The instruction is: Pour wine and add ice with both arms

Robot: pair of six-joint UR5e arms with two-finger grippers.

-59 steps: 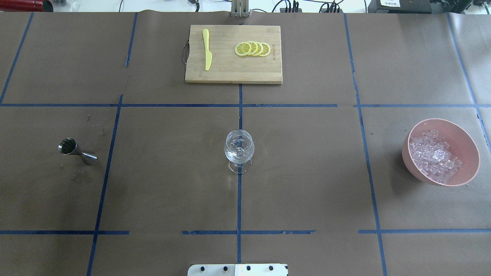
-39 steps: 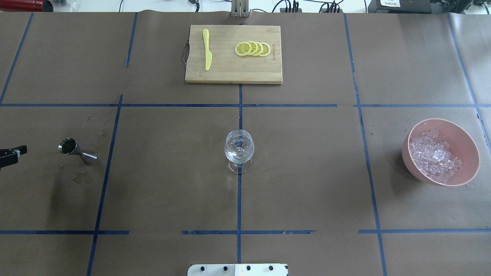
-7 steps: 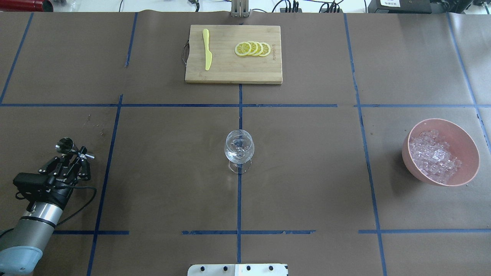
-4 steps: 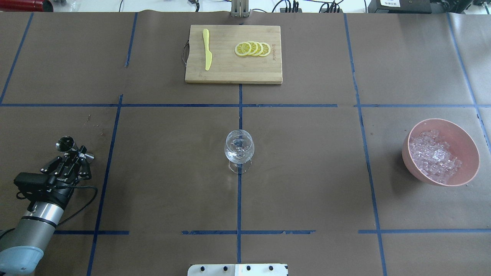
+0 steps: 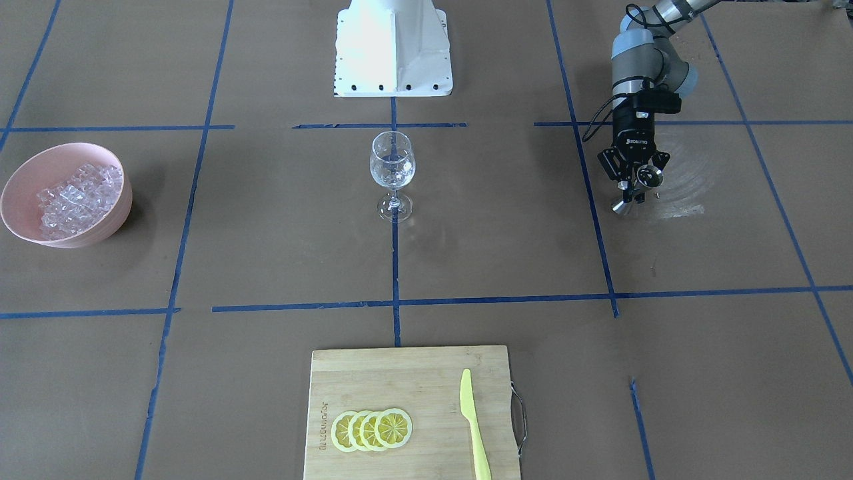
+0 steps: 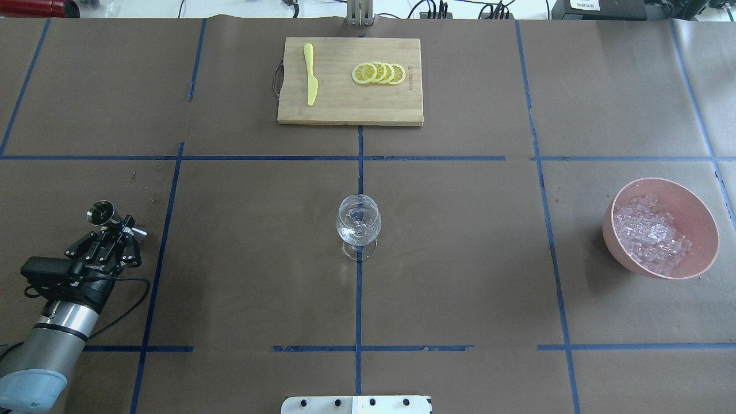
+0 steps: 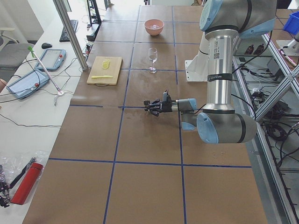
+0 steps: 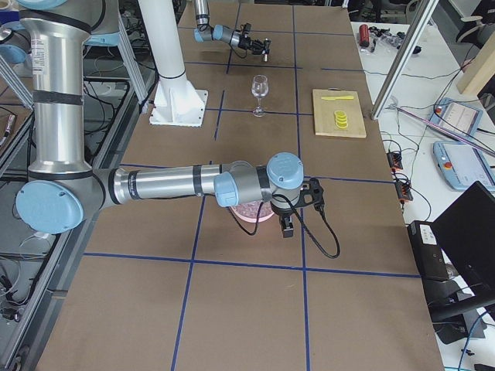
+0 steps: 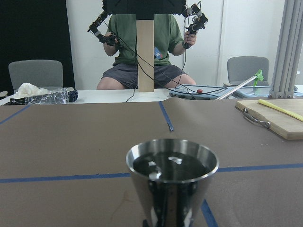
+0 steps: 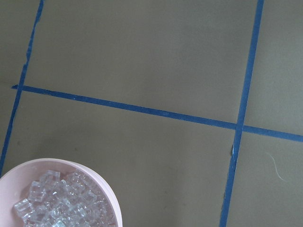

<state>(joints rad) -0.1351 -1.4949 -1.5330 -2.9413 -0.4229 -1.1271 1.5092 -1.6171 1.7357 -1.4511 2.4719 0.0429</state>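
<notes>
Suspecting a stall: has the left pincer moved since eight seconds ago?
Yes: the left pincer came in rightward toward the blue tape line, reaching the jigger.

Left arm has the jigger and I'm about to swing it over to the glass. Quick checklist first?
1. Left tool shut on the jigger: ok.
2. Jigger rim level in the left wrist view: ok.
3. Jigger lifted off the table: cannot tell.
4. Wine glass upright: ok.
5. Ice in the pink bowl: ok.
6. Right tool open: cannot tell.
</notes>
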